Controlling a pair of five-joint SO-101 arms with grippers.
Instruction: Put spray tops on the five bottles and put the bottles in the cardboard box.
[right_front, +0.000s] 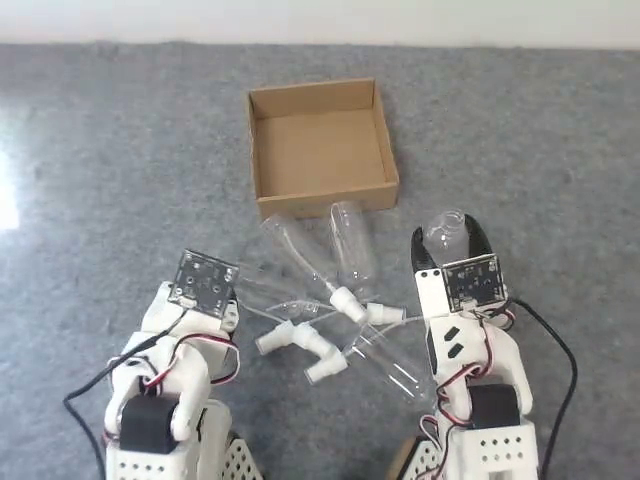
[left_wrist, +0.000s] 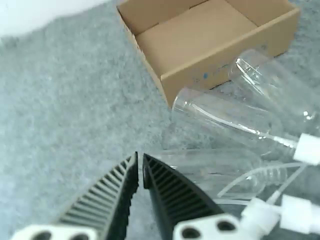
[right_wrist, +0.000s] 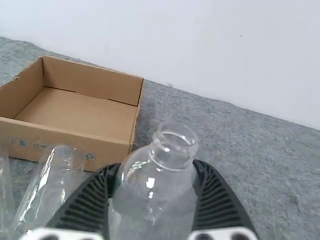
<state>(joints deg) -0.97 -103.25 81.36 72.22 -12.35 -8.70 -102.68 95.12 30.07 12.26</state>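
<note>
- Right gripper (right_wrist: 154, 172) pinches an uncapped bottle (right_wrist: 167, 145), neck pointing away from its wrist.
- Left gripper (left_wrist: 140, 159), jaws pressed together, hangs nearer the spray tops (right_front: 285, 338) lying between the arms, short of the box (right_front: 325, 197).

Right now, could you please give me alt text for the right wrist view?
The right gripper clasps a clear bottle with no spray top, its open neck pointing away from the camera. Beyond it an open cardboard box sits on grey carpet before a white wall, with another clear bottle lying beside its near wall.
</note>
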